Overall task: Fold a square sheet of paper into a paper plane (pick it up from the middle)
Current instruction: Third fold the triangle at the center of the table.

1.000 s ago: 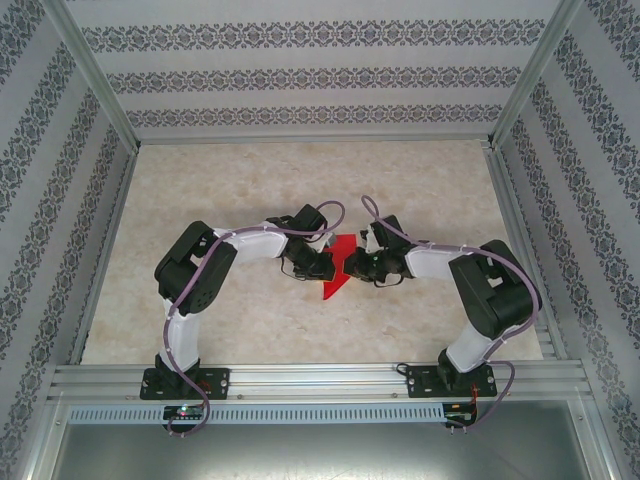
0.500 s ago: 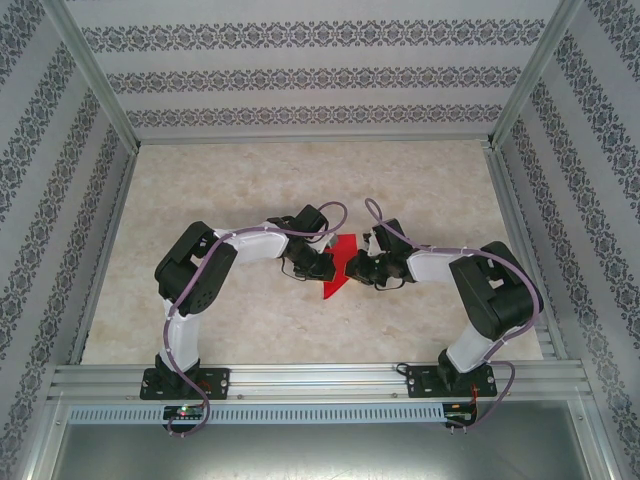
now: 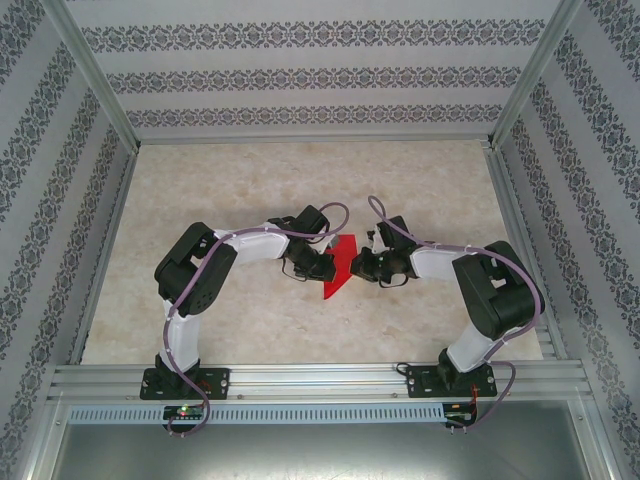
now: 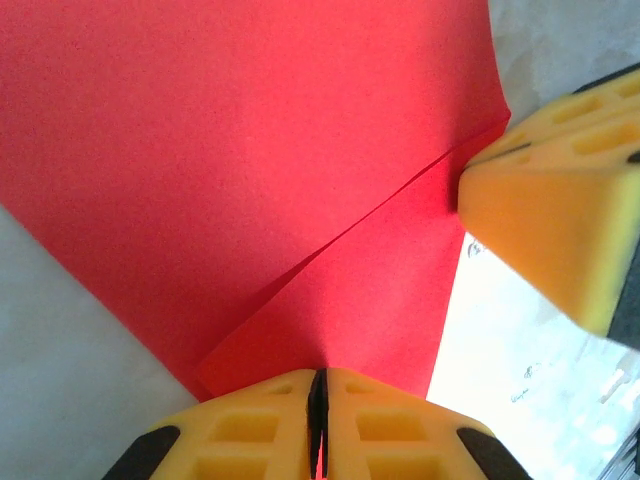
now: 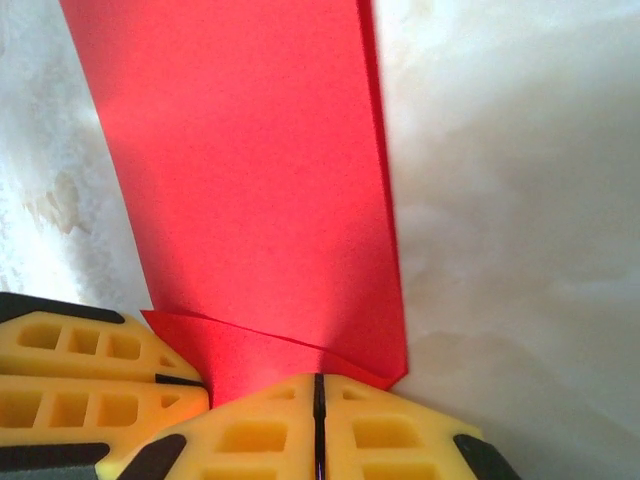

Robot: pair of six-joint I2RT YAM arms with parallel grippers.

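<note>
Item one: red paper (image 3: 337, 270), folded into a pointed, layered shape, at mid-table between my two claws, its tip toward my bases.
Item two: my left claw (image 4: 317, 385), yellow pads pressed together, pressing the paper's folded flap down on the table.
Item three: my right claw (image 5: 318, 385), pads closed, pressing along the folded edge of the same paper.
Item four: marbled beige table (image 3: 250, 180) beneath.

Pale marbled tabletop (image 3: 300, 180), aluminium frame rails (image 3: 320, 378), floral-striped wallpaper panels (image 3: 300, 75) on 3 sides, even light
</note>
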